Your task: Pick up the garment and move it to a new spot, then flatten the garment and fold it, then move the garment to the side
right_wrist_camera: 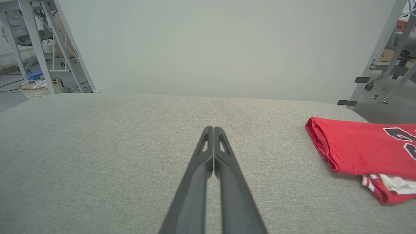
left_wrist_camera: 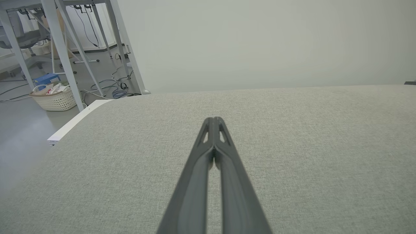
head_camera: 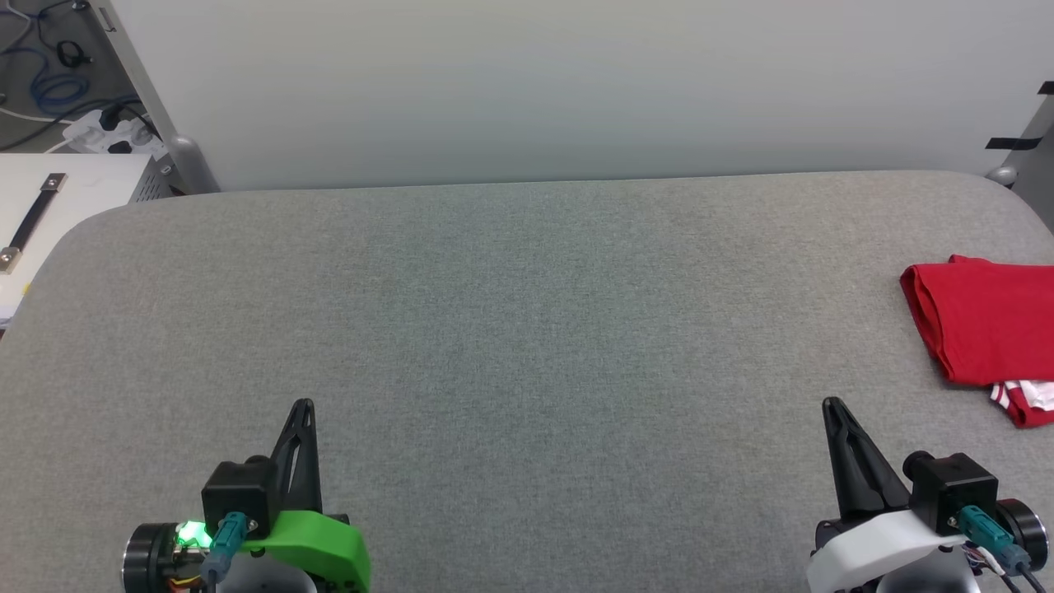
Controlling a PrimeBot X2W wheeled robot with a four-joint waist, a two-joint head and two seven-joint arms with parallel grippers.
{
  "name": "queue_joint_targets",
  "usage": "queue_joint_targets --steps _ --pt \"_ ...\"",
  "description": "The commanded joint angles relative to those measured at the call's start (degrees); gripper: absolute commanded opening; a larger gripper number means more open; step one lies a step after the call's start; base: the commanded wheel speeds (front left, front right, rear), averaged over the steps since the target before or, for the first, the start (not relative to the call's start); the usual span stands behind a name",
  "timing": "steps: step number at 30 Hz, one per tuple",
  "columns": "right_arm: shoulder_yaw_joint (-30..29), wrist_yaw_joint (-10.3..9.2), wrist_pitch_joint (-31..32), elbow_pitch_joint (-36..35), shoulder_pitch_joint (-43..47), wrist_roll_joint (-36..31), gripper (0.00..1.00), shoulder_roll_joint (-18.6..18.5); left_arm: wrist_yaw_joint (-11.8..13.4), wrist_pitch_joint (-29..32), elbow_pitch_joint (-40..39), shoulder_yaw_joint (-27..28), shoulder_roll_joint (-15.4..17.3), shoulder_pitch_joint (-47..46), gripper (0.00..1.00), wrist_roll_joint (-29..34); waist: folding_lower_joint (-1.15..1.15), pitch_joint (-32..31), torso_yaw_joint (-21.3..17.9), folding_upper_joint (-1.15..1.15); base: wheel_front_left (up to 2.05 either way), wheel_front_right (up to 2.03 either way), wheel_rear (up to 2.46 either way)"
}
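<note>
The garment (head_camera: 984,321) is a red shirt lying folded at the far right of the grey table (head_camera: 510,313), cut off by the picture's edge; a red part with striped trim pokes out at its near side. In the right wrist view the garment (right_wrist_camera: 360,149) shows part of a black print. My right gripper (head_camera: 833,405) is shut and empty, near the front edge, left of and nearer than the garment. My left gripper (head_camera: 303,407) is shut and empty at the front left. Both grippers (left_wrist_camera: 213,119) (right_wrist_camera: 213,128) have their fingertips pressed together.
A pale wall stands behind the table. White equipment with a black strap (head_camera: 33,218) and cables lies off the table's left corner. A wicker basket (left_wrist_camera: 55,97) and metal frame legs (left_wrist_camera: 65,52) stand on the floor to the left.
</note>
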Motion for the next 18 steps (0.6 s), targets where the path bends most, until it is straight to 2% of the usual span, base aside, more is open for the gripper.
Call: queue_joint_targets --steps 1,18 --pt "-0.07 -0.03 0.32 0.26 -1.23 -0.63 0.0 0.1 -0.19 0.28 -0.3 0.08 -0.23 -1.3 0.0 0.46 0.0 0.0 -0.02 0.0 0.0 0.0 0.0" --pt "-0.21 -0.04 2.32 0.68 -2.49 -1.56 0.0 0.13 -0.28 2.27 -0.47 0.13 -0.5 -2.22 0.0 0.94 0.0 0.01 -0.4 0.0 0.0 0.0 0.0"
